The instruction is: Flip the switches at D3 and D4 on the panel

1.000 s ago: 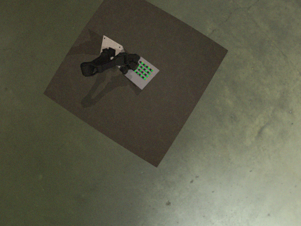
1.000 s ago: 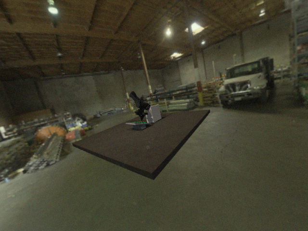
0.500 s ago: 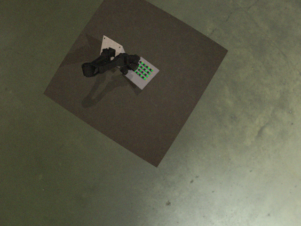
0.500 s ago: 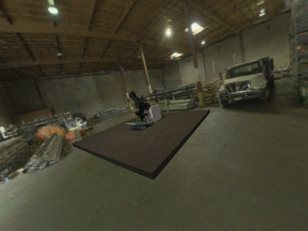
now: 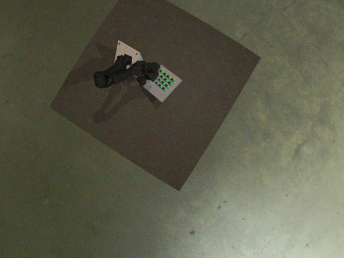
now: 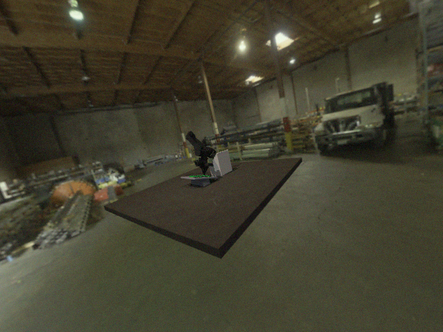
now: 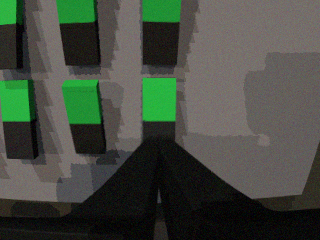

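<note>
The switch panel [image 5: 162, 97] [image 7: 220, 95] is pale grey with rows of green and black rockers. In the wrist view, D4 [image 7: 159, 100] is the rightmost switch of the nearest row, with D3 [image 7: 83, 106] to its left. D4's green half looks brighter than D3's; D3's green half shows a thin edge at its far end. My gripper [image 7: 157, 146] [image 6: 204, 173] is shut and empty, its tips over D4's near black end and hiding part of it. I cannot tell whether they touch it. The arm hides part of the panel in the top view.
D2 [image 7: 18, 102] stands left of D3. C3 [image 7: 80, 42] and C4 [image 7: 160, 42] lie beyond the nearest row. A pale slanted block [image 5: 129, 51] [image 6: 222, 163] stands beside the arm. The panel sits on a dark brown table top [image 5: 166, 147] [image 6: 200, 214].
</note>
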You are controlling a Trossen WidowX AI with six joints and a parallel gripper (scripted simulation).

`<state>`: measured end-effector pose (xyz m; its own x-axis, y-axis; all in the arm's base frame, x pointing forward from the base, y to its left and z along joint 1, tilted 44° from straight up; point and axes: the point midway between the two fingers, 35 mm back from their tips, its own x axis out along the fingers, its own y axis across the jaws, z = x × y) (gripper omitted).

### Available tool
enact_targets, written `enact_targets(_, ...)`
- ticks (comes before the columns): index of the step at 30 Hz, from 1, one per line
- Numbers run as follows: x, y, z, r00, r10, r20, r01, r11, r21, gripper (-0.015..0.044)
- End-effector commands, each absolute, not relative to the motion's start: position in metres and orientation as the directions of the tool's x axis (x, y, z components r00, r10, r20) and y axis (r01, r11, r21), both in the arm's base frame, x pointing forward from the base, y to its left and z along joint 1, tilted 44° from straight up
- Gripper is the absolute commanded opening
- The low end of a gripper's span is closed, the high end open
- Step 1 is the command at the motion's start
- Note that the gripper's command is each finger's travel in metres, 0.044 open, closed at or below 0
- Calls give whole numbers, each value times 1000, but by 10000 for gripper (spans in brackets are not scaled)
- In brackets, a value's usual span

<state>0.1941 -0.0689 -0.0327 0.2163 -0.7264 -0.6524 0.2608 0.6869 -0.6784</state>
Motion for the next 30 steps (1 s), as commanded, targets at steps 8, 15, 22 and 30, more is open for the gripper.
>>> enact_targets(8, 193, -70, -33, 215, -729, -650, 258, 684, -682, 0)
enact_targets(15, 194, -70, -33, 215, -729, -650, 258, 684, -682, 0)
enact_targets(22, 194, -71, -34, 215, -729, -650, 258, 684, -682, 0)
enact_targets(30, 194, -72, -35, 215, -729, -650, 258, 684, -682, 0)
